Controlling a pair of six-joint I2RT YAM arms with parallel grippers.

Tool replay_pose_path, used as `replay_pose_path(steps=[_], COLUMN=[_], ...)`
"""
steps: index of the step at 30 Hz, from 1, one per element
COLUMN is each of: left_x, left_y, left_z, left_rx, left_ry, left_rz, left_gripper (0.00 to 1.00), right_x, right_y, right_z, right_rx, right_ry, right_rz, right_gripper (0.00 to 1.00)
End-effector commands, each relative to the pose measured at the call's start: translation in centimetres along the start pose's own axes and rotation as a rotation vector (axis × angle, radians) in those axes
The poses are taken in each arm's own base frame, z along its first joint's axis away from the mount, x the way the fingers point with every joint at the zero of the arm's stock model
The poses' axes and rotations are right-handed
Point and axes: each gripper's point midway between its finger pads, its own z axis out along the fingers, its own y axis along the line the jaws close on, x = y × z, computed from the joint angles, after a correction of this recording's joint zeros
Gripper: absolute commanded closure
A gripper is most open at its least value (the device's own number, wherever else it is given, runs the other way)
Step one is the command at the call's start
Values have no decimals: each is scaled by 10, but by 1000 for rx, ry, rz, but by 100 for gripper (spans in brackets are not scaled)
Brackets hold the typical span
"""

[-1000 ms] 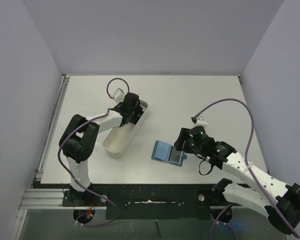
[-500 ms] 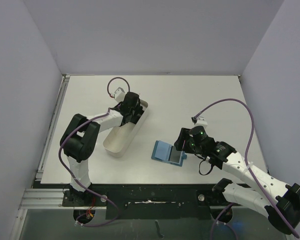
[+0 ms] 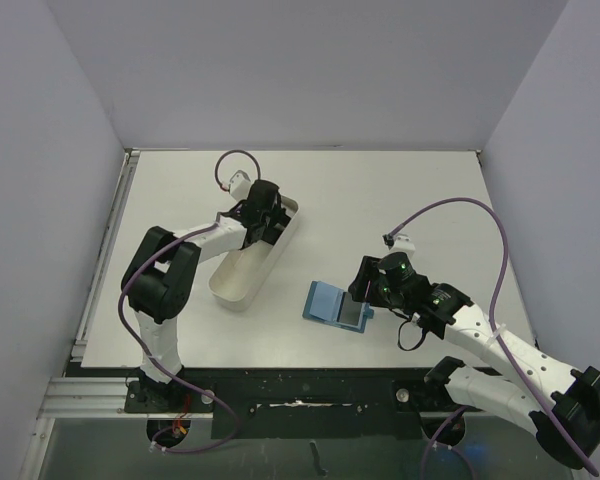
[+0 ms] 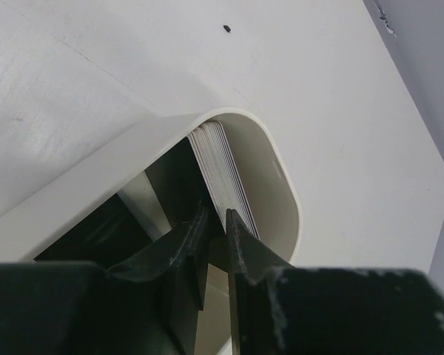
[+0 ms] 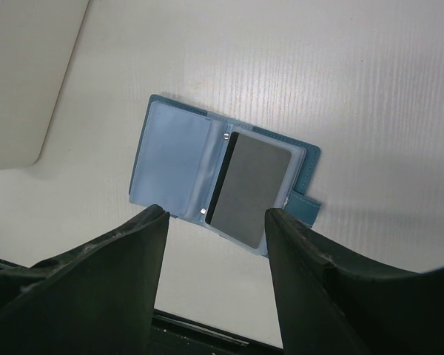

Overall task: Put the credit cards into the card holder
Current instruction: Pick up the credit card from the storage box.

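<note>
White table point(image 3: 380, 200), grey walls point(image 3: 300, 70), left gripper point(image 4: 216, 218) barely open, right gripper point(image 5: 216, 213) wide, empty

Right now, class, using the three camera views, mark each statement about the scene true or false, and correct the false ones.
1. The wallet lies open on the table. True.
2. The right gripper is clamped on the wallet. False: it hangs open over the wallet.
3. A grey card lies on the wallet. True.
4. The stack of cards lies flat in the tray. False: it stands on edge against the tray's rounded end, where the left gripper reaches in.
</note>
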Motion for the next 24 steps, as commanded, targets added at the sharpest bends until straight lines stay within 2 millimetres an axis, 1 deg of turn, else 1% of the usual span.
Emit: replay_pose_path(steps=[1,3,6,12,17,20,24], left_x=[-28,-31,-34,-32,-28,-24,-25], left_y=[-44,-47,-50,-52,-50,-44,-35], left_z=[-9,-13,-19,-30,-41,-49,-66], left_rx=[109,115,121,138,145,135,126], left_ry=[-60,-61,-63,-28,5,27,44], left_rz=[-34,-35,-38,-61,-79,-79,-70], left_gripper=[86,87,92,100,100,100,100], right_x=[-5,-5,-6,-5,-7,-9,-15], right_y=[1,2,1,3,6,9,13], right_z=[-2,-2,-2,-2,-3,-5,-8], right_rx=[-6,-8,-8,-14,-26,-42,-56], right_ry=[-30,-29,-30,-29,-32,-37,-53], right_rz=[4,5,6,10,13,14,9], right_gripper=[44,44,44,44,44,44,44])
